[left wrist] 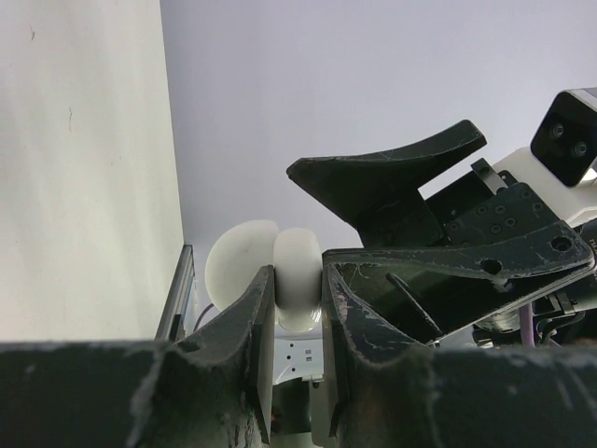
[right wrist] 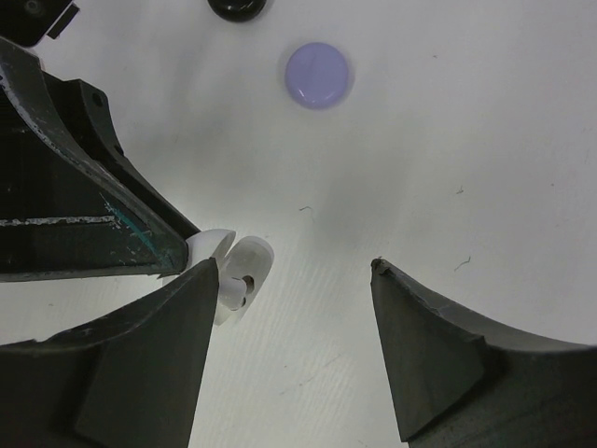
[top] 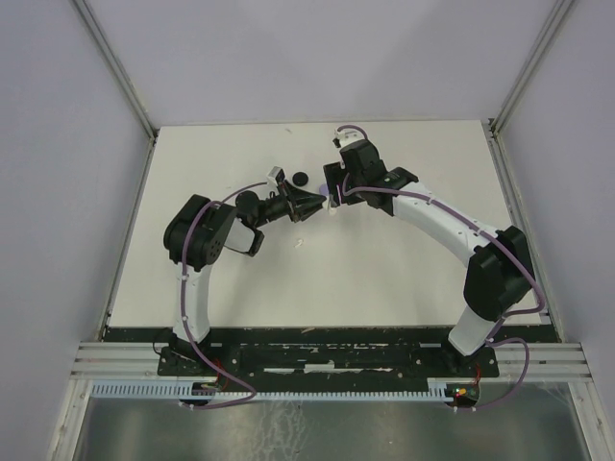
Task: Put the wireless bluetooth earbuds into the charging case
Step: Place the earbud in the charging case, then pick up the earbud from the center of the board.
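My left gripper [left wrist: 297, 297] is shut on a white charging case [left wrist: 298, 275], held off the table with its lid [left wrist: 238, 261] swung open. In the right wrist view the case [right wrist: 250, 263] shows beside my left finger, with a small white earbud [right wrist: 232, 291] at its opening. My right gripper [right wrist: 294, 271] is open and empty, just right of the case and above the table. In the top view the two grippers meet at mid-table, the left [top: 312, 205] and the right [top: 333, 192]. A tiny white piece [top: 300, 242] lies on the table below them. It is the other earbud.
A round lilac disc [right wrist: 317, 75] and a black disc [right wrist: 238, 7] lie on the white table beyond the grippers. The black disc also shows in the top view [top: 300, 178]. Grey walls enclose the table on three sides.
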Controlling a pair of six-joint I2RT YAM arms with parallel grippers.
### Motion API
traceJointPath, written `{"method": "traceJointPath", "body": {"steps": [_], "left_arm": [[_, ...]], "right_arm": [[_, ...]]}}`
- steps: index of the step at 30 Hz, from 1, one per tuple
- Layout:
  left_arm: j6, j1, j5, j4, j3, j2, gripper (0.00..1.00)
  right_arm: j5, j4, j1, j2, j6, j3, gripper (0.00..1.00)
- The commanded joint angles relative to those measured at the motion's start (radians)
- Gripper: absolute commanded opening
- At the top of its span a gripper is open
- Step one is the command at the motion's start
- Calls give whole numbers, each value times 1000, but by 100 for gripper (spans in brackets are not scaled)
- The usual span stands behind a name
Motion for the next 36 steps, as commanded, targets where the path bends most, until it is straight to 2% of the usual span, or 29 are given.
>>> {"method": "traceJointPath", "body": {"steps": [1, 13, 19, 26, 30, 36], "left_arm": [[16, 0, -3, 59, 34, 10, 3], [1, 4, -2, 80, 42, 23, 3], [-13, 14, -5, 106, 34, 34, 3], [-52, 108, -13, 212, -36, 28, 3], [-72, 167, -24, 261, -97, 12, 3], [-65, 217, -15, 262, -151, -34, 3]], "right_arm": [[-18, 9, 12, -57, -9, -7, 74], [-6, 12, 13, -75, -6, -16, 74], [63, 45, 14, -122, 7, -42, 76], [104, 39, 12, -172, 5, -101, 77], [59, 49, 25, -140, 9, -127, 76], [27, 63, 117, -5, 3, -72, 75]]}}
